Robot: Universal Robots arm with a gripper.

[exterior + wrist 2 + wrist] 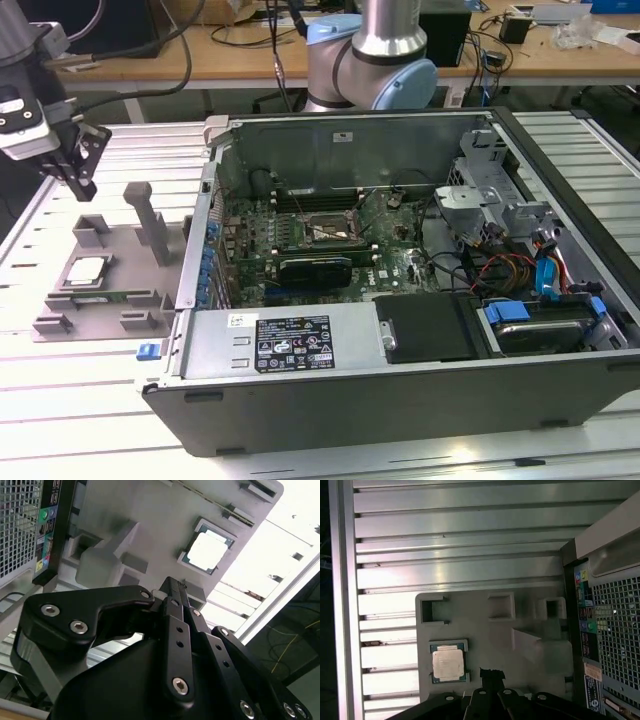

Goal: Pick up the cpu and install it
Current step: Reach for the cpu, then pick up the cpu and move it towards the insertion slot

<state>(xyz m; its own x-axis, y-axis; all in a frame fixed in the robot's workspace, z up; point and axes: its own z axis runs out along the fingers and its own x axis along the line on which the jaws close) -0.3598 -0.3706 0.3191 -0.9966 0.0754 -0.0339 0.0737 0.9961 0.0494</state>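
Standing beside the cpu (88, 270): gray tray posts (150, 222), computer case (400, 400).

Arm (372, 60): brushed silver tube, grey joint housings, pale blue end caps. Wrist end has a white-and-grey box (22, 118), and a black cable (120, 95) runs off it. Tool (173, 586) is matte black with slim flat fingers (175, 630), bent link bars (95, 607) alongside and a chunky rounded body. Silver socket-head screws (79, 626) sit on the links, and more run in a row down the finger next to small plain holes. First wrist view: same black links, with shiny screw heads along them.
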